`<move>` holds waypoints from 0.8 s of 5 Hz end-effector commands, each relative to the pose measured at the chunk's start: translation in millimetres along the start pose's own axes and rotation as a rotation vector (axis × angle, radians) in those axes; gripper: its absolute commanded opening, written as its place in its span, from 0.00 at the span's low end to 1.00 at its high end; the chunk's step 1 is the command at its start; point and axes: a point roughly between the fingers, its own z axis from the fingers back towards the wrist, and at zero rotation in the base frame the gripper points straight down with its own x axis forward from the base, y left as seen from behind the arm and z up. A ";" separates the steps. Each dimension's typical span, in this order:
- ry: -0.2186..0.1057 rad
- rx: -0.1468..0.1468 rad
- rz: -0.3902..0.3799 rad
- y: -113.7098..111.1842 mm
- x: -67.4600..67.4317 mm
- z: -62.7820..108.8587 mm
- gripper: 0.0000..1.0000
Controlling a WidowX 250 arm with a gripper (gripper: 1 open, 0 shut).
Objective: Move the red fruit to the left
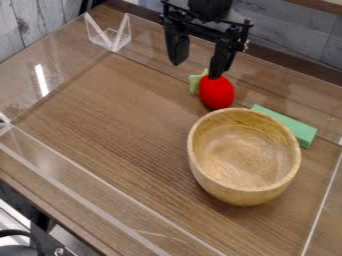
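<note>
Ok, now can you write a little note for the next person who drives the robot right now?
Gripper: open, holding nothing, just above and behind the red fruit.
Red fruit: on the table, behind the wooden bowl, its green leafy end towards the gripper. The green block is to one side of it.
Done: the gripper is near the fruit; no grip yet.
Left: grip the fruit, move it left, let go.

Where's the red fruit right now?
In the camera view, the red fruit sits right of center, under the gripper, just above the wooden bowl.
</note>
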 end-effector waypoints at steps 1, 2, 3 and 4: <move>0.002 -0.005 -0.005 -2.5 4.9 -11.8 1.00; 0.004 -0.012 -0.009 -6.4 10.4 -25.9 1.00; 0.002 -0.013 -0.006 -6.8 11.8 -28.5 0.00; -0.002 -0.014 -0.005 -6.0 12.2 -27.9 0.00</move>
